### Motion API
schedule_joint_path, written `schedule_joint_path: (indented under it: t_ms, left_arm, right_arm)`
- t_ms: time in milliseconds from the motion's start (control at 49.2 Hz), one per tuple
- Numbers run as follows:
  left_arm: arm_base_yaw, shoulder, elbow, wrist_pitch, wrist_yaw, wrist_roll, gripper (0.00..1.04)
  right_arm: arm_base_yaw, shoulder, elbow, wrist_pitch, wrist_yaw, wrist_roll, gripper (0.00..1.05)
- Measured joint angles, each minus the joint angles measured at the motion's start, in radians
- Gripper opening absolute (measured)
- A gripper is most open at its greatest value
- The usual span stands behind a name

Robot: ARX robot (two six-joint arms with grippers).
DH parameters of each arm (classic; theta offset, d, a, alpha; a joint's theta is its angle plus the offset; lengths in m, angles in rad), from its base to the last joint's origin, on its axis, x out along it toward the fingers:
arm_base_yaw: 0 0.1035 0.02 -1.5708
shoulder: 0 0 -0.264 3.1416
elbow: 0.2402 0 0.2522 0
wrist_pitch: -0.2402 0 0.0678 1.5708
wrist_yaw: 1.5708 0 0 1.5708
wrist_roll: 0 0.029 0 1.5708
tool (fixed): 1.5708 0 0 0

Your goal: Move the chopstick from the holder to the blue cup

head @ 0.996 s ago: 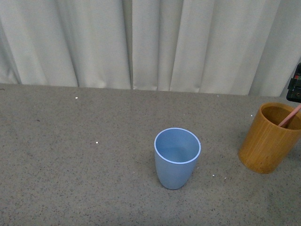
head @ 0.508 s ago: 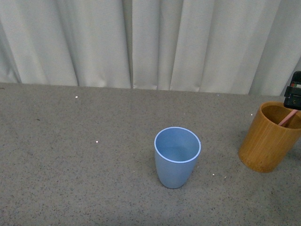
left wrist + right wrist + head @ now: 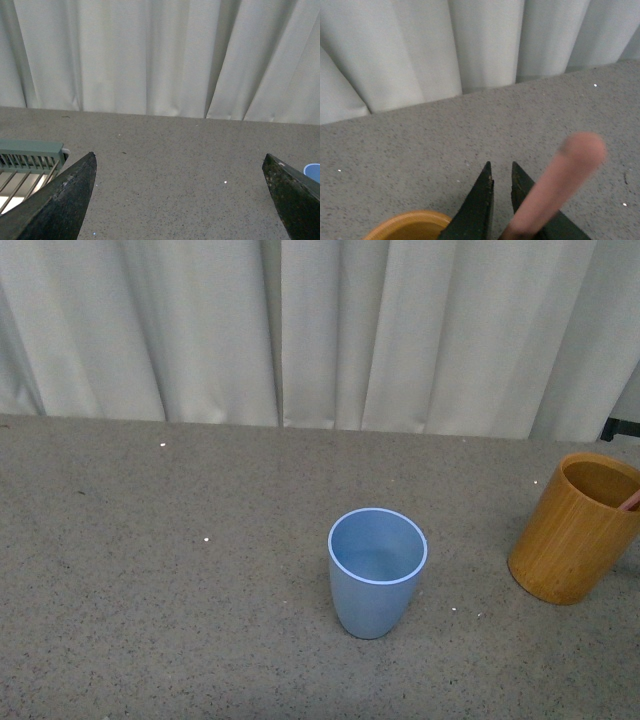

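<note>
Front view first: the blue cup [image 3: 377, 575] stands upright, mouth open, in the middle of the grey speckled table [image 3: 150, 590]. Well off to its right, hard against the picture's edge, stands the holder [image 3: 572, 535], upright as well. And there is the chopstick [image 3: 631, 502]: just a short pink bit of it shows inside the holder, leaning toward the right side of the rim and running out of the picture. A pale pleated curtain [image 3: 300, 330] closes off the back of the table. Over to the left wrist: the left gripper [image 3: 180, 200] hangs above bare tabletop with its two dark fingers [image 3: 55, 200] spread wide and nothing between them. A sliver of the blue cup [image 3: 313, 172] peeks in beside one finger, and a pale green slatted rack [image 3: 27, 157] sits beside the other. Now the right wrist, and this is the busy one: the right gripper [image 3: 501, 167] is at the holder [image 3: 410, 225], whose orange rim curves in close beside the fingers. Those fingers [image 3: 480, 205] are drawn almost together, with only a thin slit between them and grey tabletop showing through it. The chopstick [image 3: 555, 185] rises big and blurred close to the lens, crossing in front of one finger, its blunt end pointing toward the curtain. Whether the fingers actually pinch it lower down, the picture does not settle.
</note>
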Motion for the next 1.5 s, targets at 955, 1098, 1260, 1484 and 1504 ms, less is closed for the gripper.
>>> schedule_joint_path:
  t_ms: [955, 1098, 1260, 1484, 1504]
  left_arm:
    - [0.000, 0.000, 0.000, 0.000, 0.000, 0.000, 0.98]
    - [0.000, 0.000, 0.000, 0.000, 0.000, 0.000, 0.98]
    - [0.000, 0.000, 0.000, 0.000, 0.000, 0.000, 0.98]
    - [0.000, 0.000, 0.000, 0.000, 0.000, 0.000, 0.98]
    - [0.000, 0.000, 0.000, 0.000, 0.000, 0.000, 0.98]
  right_arm:
    - [-0.034, -0.270, -0.101, 0.042, -0.044, -0.037, 0.01]
    - [-0.043, -0.352, -0.101, 0.000, -0.060, -0.017, 0.01]
    - [-0.041, -0.426, -0.099, -0.035, -0.071, 0.000, 0.01]
    - [-0.017, -0.532, -0.071, -0.107, -0.083, 0.052, 0.01]
    - [-0.013, -0.542, -0.069, -0.113, -0.083, 0.058, 0.01]
